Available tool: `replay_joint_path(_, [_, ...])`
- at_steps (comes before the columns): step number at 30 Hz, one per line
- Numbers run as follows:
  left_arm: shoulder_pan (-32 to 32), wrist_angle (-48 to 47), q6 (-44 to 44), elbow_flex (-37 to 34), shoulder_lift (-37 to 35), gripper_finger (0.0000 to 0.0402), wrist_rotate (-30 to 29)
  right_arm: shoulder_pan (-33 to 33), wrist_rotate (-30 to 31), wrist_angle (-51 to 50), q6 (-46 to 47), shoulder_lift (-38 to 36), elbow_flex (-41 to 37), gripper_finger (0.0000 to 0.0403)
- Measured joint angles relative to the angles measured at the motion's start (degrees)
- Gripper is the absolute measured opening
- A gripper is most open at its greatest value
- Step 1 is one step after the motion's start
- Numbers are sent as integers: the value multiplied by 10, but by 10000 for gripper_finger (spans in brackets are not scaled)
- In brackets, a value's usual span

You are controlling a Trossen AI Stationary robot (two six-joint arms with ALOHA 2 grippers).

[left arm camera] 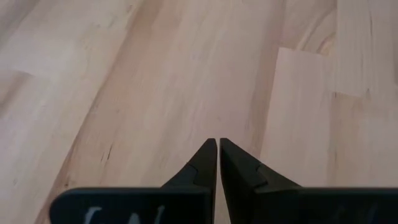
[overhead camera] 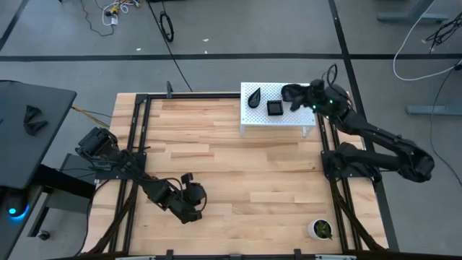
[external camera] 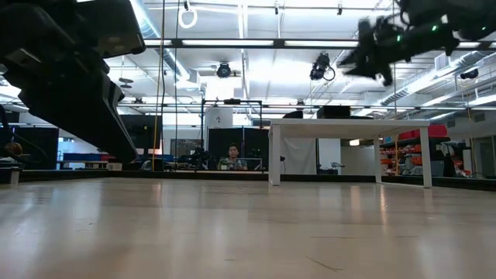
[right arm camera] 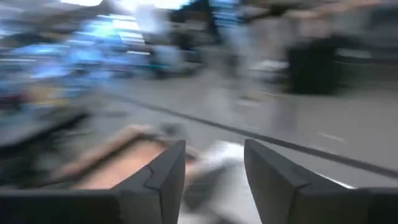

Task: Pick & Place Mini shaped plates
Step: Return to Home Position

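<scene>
Seen from above, a pale wooden desk [overhead camera: 231, 159] takes up the middle and lower part of the frame with a dark robot arm on each side. A small white perforated shelf [overhead camera: 278, 123] stands at the desk's upper edge, right of centre.

The mini shaped plates [overhead camera: 275, 108] are all on this shelf, in three glossy black groups. A teardrop stack [overhead camera: 254, 97] sits at the left, a square stack in the middle, and a rounded dark shape [overhead camera: 286, 91] at the right. That last shape is partly covered by the arm above it and is hard to separate from it. No black plate shows on the bare wood.

The right gripper [overhead camera: 299, 101] hangs over the shelf's right end. In its own blurred wrist view its fingers [right arm camera: 168, 168] stand apart with nothing between them.

The left gripper [overhead camera: 189, 202] rests low at the lower left of the overhead frame, its arm folded. Its fingers [left arm camera: 208, 155] are pressed together over empty wood.

A small white pot with a green plant [overhead camera: 321, 230] stands alone near the desk's lower right corner.

Judging from this, the sorting looks finished, with every plate shelved. Only bringing the right arm off the shelf to its resting pose seems left.

No brand or label can be read. Faint white marks on the left gripper's body are illegible.
</scene>
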Motion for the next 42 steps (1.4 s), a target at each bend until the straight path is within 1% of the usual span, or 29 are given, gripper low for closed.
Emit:
replay_joint_path(2, [0, 0, 0, 0, 0, 25, -9, 54, -58, 39, 7, -11, 0, 169])
replay_joint_path(5, [0, 2, 0, 0, 0, 25, -22, 164, -138, 84, 4, -21, 0, 167])
replay_joint_path(7, [0, 2, -2, 0, 0, 25, -27, 249, -157, 89, -16, -21, 0, 164])
replay_joint_path(9, [0, 2, -4, 0, 0, 25, -27, 328, -152, 77, -26, -21, 0, 161])
replay_joint_path(11, [0, 2, -5, 0, 0, 25, -27, 400, -129, 56, -30, -20, 0, 156])
replay_joint_path(14, [0, 2, -5, 0, 0, 25, -27, 481, -57, -3, -34, -28, 0, 147])
replay_joint_path(16, [0, 2, -5, 0, 0, 25, -27, 511, -9, -54, -37, -48, 0, 140])
replay_joint_path(18, [0, 2, -5, 0, 0, 25, -27, 526, 32, -120, -45, -79, 0, 131])
replay_joint_path(20, [0, 2, -5, 0, 0, 25, -28, 532, 62, -162, -45, -107, 0, 122])
replay_joint_path(23, [0, 2, -5, 0, 0, 25, -32, 532, 70, -201, -47, -132, 0, 113])
replay_joint_path(30, [0, 2, -5, 0, 0, 25, -67, 532, 70, -194, -46, -136, 0, 107])
replay_joint_path(40, [14, 2, -5, 0, 0, 25, -69, 532, 69, -180, -38, -135, 2, 109])
replay_joint_path(42, [17, 2, -5, 0, 0, 25, -67, 531, 61, -191, -35, -146, 5, 109])
